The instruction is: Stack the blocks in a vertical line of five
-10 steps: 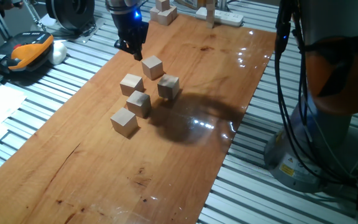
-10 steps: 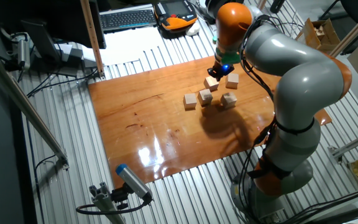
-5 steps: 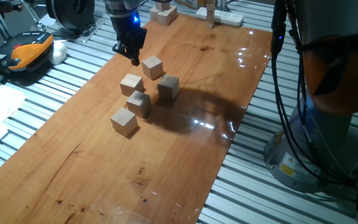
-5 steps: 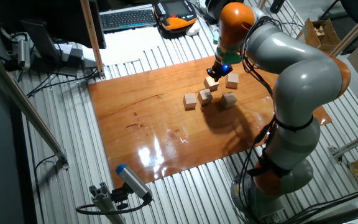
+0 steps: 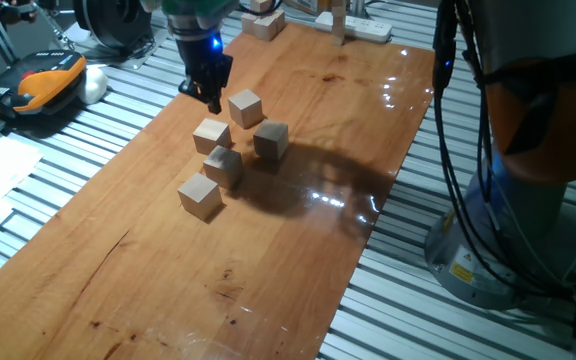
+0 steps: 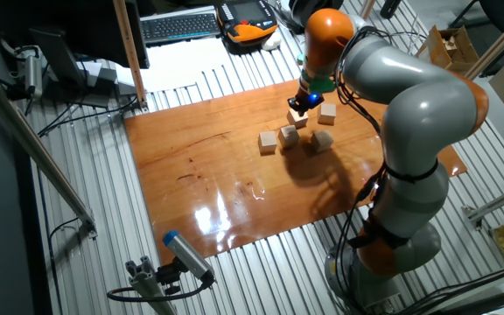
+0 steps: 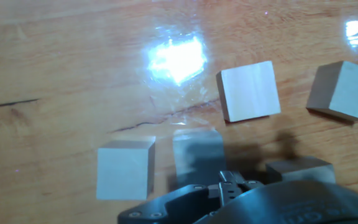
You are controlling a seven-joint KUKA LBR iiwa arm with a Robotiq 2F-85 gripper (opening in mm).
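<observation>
Small light-tan wooden cubes (image 5: 214,134) lie loosely clustered, unstacked, on your glossy brown wooden counter (image 5: 298,250). Your black hand (image 5: 211,97) points straight down, hovering well above the counter at the cluster's far edge, beside the farthest cube (image 5: 245,108). Its fingers are shut.

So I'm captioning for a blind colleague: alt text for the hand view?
Looking straight down at a glossy wooden table with five tan wooden blocks visible, none stacked. The dark tool body fills the bottom edge, partly covering one block; its fingers are in sight.
</observation>
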